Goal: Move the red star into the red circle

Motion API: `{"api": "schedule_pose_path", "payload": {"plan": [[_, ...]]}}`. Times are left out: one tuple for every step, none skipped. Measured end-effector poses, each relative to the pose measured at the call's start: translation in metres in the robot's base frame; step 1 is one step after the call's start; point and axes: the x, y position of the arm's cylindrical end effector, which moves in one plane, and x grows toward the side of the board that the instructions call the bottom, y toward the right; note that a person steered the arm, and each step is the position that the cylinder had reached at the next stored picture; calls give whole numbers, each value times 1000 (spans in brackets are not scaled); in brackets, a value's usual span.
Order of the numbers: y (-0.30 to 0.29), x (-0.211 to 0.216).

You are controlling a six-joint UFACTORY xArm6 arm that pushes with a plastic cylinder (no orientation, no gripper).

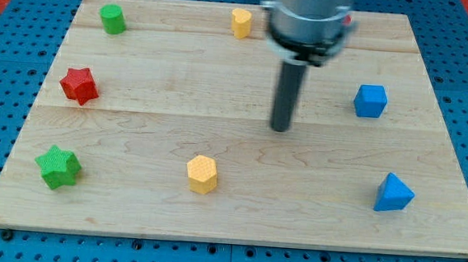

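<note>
So the red star (79,85) sits way over at the view's left of the tabletop (163,76), and my tip (279,128) is moving fast near the middle with nothing touching it, well apart from every block. There's no claw on this rig, just the bare rod, so nothing is held and there's no open or shut to speak of. Biggest worry: I can't actually see a red circle block. There's a sliver of red behind the arm's housing at the view's top, but I can't tell what it is. If that's the target, the star needs a long push across to the right, and a star can spin off a thin rod if I hit it off-centre. The yellow block (241,22) up top also sits near that path and could get clipped.
</note>
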Motion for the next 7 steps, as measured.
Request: {"api": "schedule_pose_path", "payload": {"plan": [[-136, 1], [-226, 8], [-283, -19], [-200, -45], [-129, -75], [-190, -55], [-208, -25]]}}
